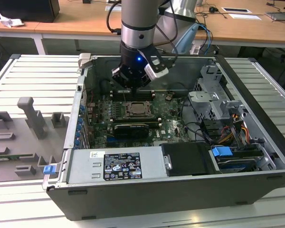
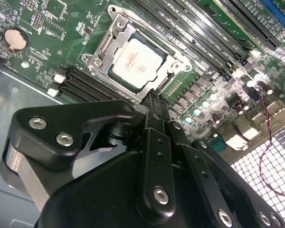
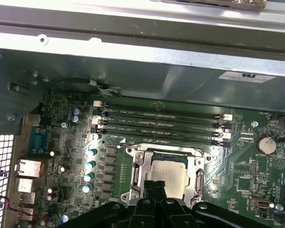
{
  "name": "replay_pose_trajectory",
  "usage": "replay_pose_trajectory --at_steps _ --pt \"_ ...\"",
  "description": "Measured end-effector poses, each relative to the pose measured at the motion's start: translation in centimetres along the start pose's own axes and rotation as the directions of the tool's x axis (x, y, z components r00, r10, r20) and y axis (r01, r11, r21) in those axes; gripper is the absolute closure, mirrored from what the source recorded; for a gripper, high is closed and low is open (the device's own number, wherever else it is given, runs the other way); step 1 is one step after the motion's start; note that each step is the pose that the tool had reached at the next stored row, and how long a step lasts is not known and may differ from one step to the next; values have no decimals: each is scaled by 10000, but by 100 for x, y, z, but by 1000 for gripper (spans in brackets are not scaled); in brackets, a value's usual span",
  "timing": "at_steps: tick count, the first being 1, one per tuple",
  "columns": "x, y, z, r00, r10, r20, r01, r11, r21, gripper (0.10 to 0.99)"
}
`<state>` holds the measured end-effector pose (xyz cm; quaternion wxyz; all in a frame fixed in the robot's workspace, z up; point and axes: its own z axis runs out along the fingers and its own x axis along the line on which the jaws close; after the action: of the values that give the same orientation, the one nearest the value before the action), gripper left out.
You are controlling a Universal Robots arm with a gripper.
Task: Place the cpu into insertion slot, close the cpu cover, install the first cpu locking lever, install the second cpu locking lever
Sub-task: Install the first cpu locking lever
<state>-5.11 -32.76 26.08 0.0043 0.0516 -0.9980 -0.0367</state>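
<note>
Gripper: I see my gripper (image 2: 154, 97) low over the socket, its fingers brought together to a narrow tip with nothing between them that I can see.
Cpu location: the cpu (image 2: 137, 61) lies flat in the insertion slot (image 2: 96, 61) on the green motherboard (image 3: 237, 166), beside the memory slots (image 3: 161, 121).
Cover: the cpu cover (image 2: 118, 34) looks folded down, framing the chip's metal top through its window.
Levers: I cannot tell whether either one is latched.
Cpu handling: I judge it light, stiff and thin, slick on top and delicate underneath. It should only be held by opposite green edges and kept level.
Cover handling: I take it for thin springy sheet metal on a hinge, so I would press on the frame's rim, never on the chip.
Clearance: the fingertips sit just above the socket, inside the open case (image 1: 256, 90).
</note>
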Motion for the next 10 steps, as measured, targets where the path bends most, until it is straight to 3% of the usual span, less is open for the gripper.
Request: replay_pose_trajectory --at_steps 8,10 --pt "37 8 -62 10000 -1 1 1 10000 -2 980" --pt "355 46 -83 10000 23 13 -22 9999 -100 980"
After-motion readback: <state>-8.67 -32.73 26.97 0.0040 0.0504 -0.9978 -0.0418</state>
